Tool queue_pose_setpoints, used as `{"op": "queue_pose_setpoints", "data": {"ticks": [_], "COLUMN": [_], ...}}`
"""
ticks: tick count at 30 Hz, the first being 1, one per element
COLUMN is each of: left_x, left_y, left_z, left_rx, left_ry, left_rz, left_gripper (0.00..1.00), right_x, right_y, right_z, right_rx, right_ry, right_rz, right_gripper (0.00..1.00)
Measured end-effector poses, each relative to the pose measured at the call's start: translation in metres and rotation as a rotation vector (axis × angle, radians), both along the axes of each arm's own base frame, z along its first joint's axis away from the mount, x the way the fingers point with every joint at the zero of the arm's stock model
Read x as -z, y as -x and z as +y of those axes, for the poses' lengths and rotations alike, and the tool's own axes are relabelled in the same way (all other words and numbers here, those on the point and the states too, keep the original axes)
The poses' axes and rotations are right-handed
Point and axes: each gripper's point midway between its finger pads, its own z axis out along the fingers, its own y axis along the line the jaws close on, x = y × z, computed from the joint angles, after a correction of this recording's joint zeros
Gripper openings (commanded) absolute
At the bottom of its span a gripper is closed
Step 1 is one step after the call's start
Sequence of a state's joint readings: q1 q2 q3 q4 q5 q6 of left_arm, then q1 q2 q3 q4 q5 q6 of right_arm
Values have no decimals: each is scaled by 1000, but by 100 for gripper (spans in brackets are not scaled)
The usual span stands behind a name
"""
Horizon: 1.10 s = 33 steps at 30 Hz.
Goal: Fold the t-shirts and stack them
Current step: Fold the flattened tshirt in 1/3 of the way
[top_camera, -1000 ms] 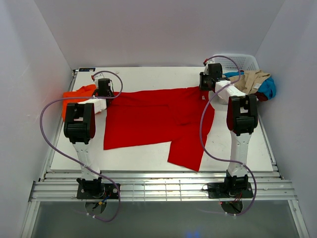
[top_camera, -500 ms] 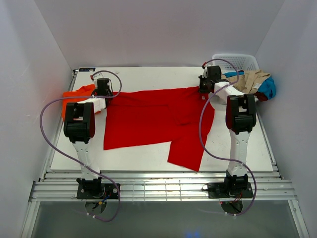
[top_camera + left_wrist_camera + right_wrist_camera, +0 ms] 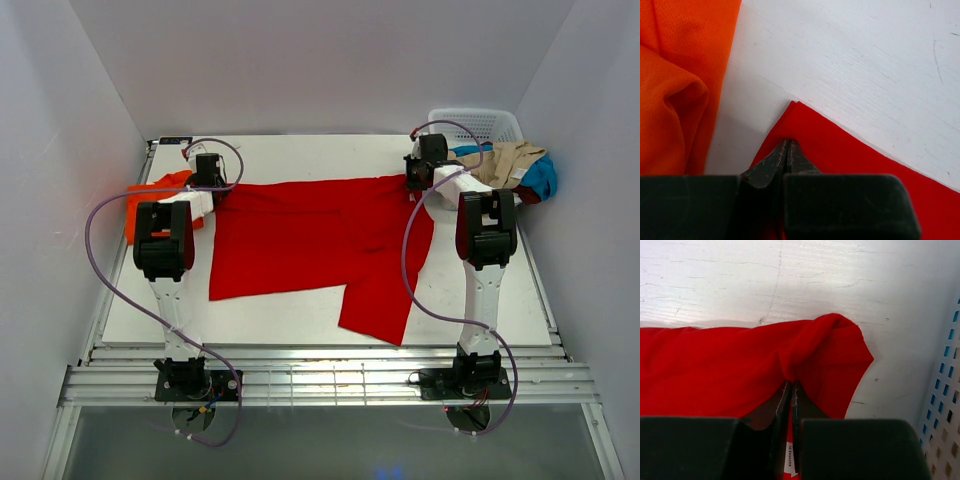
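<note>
A red t-shirt (image 3: 320,240) lies spread across the white table, one part hanging toward the front right. My left gripper (image 3: 208,178) is shut on the shirt's far left corner (image 3: 805,135). My right gripper (image 3: 427,165) is shut on the shirt's far right corner (image 3: 825,350), which bunches up at the fingertips; a white label shows between the jaws. An orange t-shirt (image 3: 150,200) lies crumpled at the table's left edge, and shows in the left wrist view (image 3: 675,85) just left of the red corner.
A white plastic basket (image 3: 480,125) stands at the back right, its wall in the right wrist view (image 3: 945,405). Beige and blue garments (image 3: 515,165) are piled in it. White enclosure walls surround the table.
Both grippers have moved down slightly toward the table at the red shirt's corners.
</note>
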<state>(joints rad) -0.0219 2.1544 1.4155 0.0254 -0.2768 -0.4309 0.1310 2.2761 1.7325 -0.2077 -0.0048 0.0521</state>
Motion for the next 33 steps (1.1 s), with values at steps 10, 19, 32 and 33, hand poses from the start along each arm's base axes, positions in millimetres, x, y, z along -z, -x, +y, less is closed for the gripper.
{"op": "queue_pose_setpoints", "data": {"ticks": [10,19,32,33], "left_x": [1,1,-15,-17], "left_y": [0,0,-14,-14], "left_z": [1,1,-13,-14], "left_rx": [-11,-16,70,75], "left_ry": [14,19,69,69], "left_rz": [5,4,-53,-64], "left_gripper": [12,18,75,75], "right_x": [2,2,-55,-69], "right_y": [1,0,4,4], "right_z": [-14,-17,-19,-20], "right_rx": [34,43,21,22], "right_ry": [46,51,32,30], "right_rz": [8,8,-93,-120], "right_gripper": [8,20,54,54]}}
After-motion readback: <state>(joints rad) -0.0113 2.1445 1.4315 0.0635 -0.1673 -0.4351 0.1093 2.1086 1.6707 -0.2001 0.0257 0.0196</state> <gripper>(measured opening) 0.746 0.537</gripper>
